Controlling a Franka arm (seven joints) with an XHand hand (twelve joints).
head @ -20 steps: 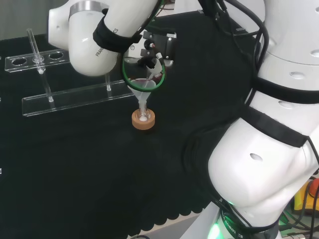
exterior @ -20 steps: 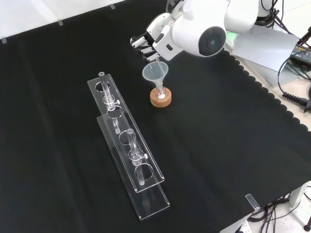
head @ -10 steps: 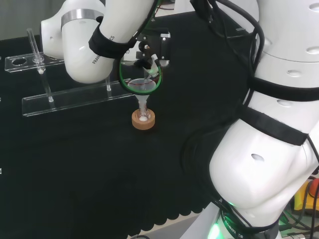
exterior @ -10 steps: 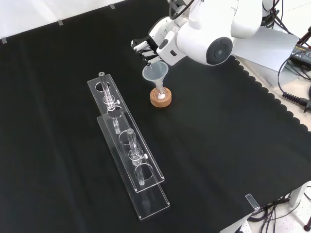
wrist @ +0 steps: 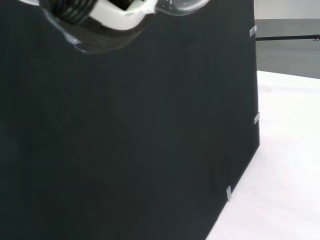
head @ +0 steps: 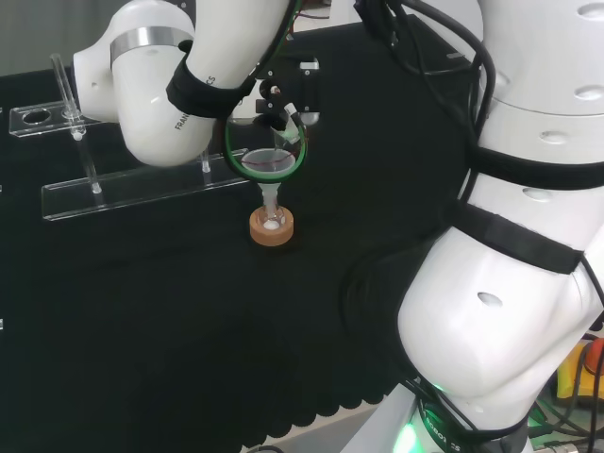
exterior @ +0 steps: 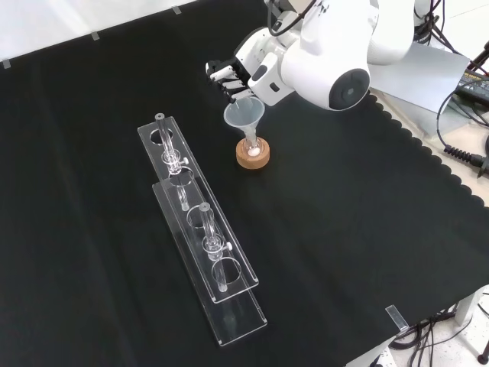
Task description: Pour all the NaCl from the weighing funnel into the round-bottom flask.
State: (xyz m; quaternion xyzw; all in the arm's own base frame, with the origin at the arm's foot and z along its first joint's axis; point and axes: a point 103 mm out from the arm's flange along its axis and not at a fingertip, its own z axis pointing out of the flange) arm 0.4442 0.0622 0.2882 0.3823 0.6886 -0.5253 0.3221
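A small round-bottom flask [exterior: 251,149] with white powder at its bottom stands on a cork ring [exterior: 253,157], also seen in the head view as the cork ring [head: 271,228]. A clear funnel [exterior: 244,116] sits in the flask's neck; in the head view the funnel [head: 269,166] is ringed by a green cable. Just above its rim the hand [exterior: 229,71] is shut on a clear weighing funnel [exterior: 245,95], tipped down into the funnel's mouth. In the head view the hand [head: 283,92] sits behind the arm's white link. The hand [wrist: 112,12] shows blurred in the wrist view.
Two long clear racks [exterior: 200,229] with glass tubes lie left of the flask in the front view; in the head view the racks [head: 142,184] lie behind and left of it. The cloth's scalloped edge [exterior: 428,145] runs along the front view's right.
The arm's big white link has swung, leftward in the head view and rightward in the front view. The hand has shifted slightly and stays over the funnel with the weighing funnel.
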